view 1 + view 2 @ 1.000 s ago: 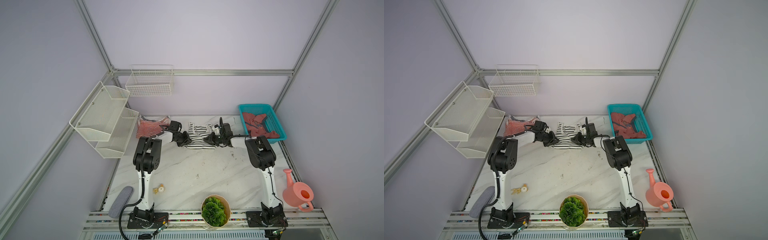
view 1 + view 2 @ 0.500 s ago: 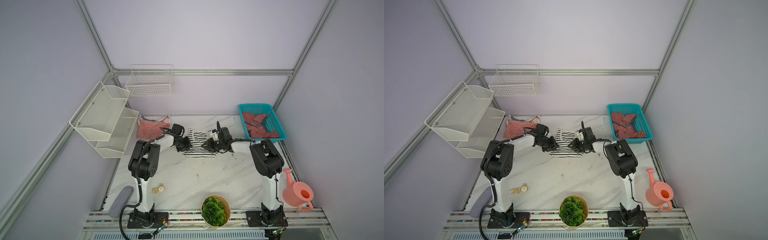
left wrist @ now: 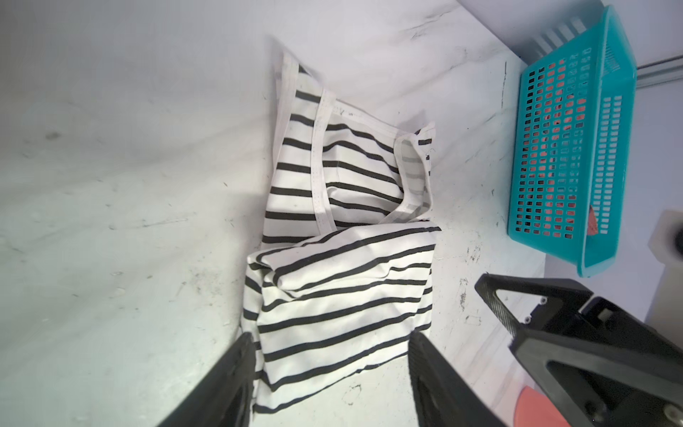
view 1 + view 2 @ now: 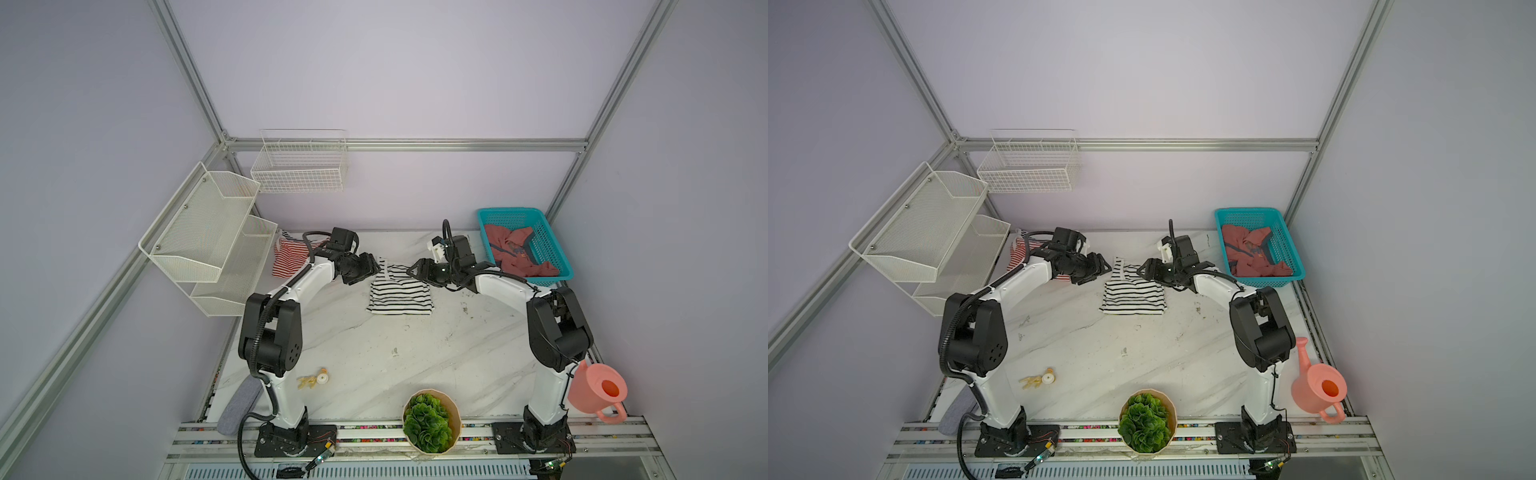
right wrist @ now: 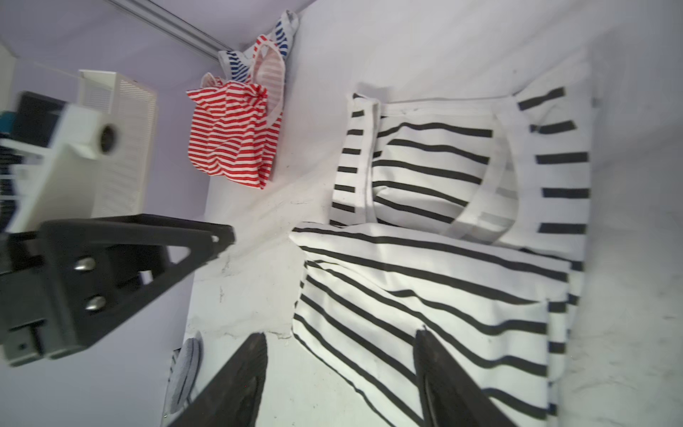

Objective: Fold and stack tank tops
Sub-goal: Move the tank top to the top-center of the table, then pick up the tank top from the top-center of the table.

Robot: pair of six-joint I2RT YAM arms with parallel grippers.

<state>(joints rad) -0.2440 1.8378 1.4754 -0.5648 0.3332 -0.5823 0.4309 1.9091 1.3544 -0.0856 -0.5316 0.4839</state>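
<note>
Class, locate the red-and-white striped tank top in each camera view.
Top view: red-and-white striped tank top beside the white shelf.
Top view: it lies partly behind the left arm.
Left wrist: not in it.
Right wrist: it lies beside the shelf.
Shared landmark: black-and-white striped tank top.

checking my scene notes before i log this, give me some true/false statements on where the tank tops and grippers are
1. The black-and-white striped top lies partly folded on the table. True.
2. The left gripper is shut on that top. False: its jaws stand apart, holding nothing.
3. The dusty-red top sits in the teal basket. True.
4. The red-and-white striped top is in the basket too. False: it lies on the table beside the white mesh shelf.
5. The right gripper is open. True.
</note>
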